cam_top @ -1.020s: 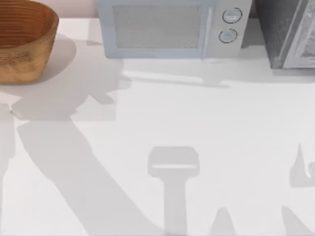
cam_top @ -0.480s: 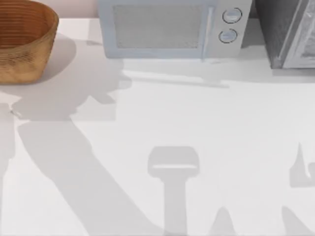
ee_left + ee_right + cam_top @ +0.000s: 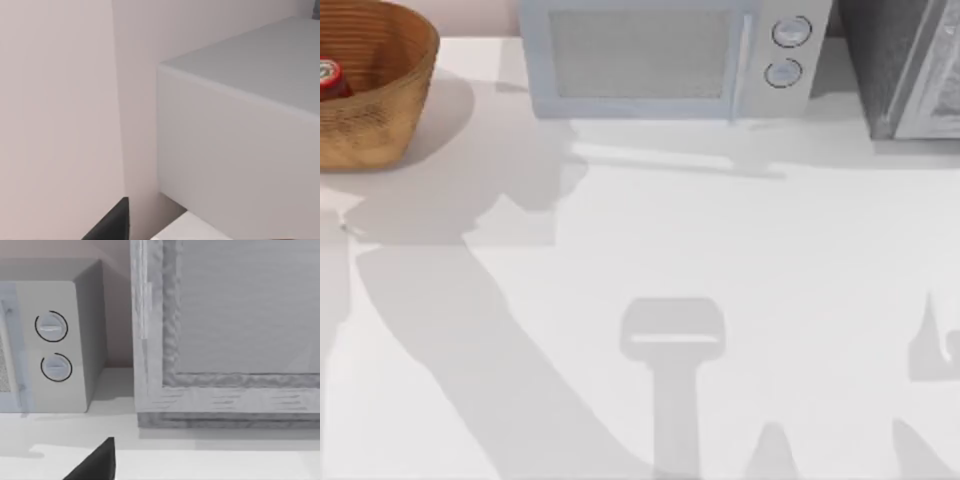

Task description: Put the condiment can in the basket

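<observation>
The orange-brown wicker basket [image 3: 380,110] stands at the table's far left corner, cut by the picture's left edge. The condiment can [image 3: 326,78], red with a silver top, lies inside the basket against that edge, and only part of it shows. A dark bit of my left gripper [image 3: 109,224] pokes into the left wrist view, facing the pink wall and the side of the microwave [image 3: 235,150]. A dark bit of my right gripper [image 3: 95,462] shows in the right wrist view, low over the table in front of the microwave's knobs [image 3: 51,326].
A pale grey microwave [image 3: 665,60] stands at the back middle. A grey textured cabinet [image 3: 910,70] fills the back right corner. Arm shadows stretch across the white tabletop [image 3: 720,230].
The condiment can has come into sight inside the basket at the left edge; half a second ago the basket looked empty. The shadow beside the basket has shifted slightly.
</observation>
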### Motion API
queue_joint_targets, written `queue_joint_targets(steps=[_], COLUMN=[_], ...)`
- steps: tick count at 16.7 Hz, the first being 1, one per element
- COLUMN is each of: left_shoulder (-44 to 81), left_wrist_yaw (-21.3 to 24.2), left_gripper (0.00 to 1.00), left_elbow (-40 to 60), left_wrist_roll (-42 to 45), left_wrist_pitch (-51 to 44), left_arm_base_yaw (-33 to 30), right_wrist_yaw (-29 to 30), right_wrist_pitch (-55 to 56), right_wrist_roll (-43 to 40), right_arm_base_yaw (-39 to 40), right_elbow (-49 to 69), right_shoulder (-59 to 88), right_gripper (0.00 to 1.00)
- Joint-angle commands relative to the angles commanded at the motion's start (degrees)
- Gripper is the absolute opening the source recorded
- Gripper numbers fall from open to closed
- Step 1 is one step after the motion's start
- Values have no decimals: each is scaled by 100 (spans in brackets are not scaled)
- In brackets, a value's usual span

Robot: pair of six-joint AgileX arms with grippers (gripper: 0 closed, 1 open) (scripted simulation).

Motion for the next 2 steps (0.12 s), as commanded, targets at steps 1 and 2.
queue_joint_targets(steps=[1,2], left_shoulder=[0,0], left_wrist_yaw=[0,0], left_gripper=[100,100], left_elbow=[0,0], left_wrist_roll=[0,0], left_wrist_pitch=[0,0], left_arm_base_yaw=[0,0], right_wrist_yaw=[0,0], right_wrist_pitch=[0,0], right_wrist_roll=[0,0], right_arm_base_yaw=[0,0], right_elbow=[0,0], right_shoulder=[0,0], right_gripper=[100,100])
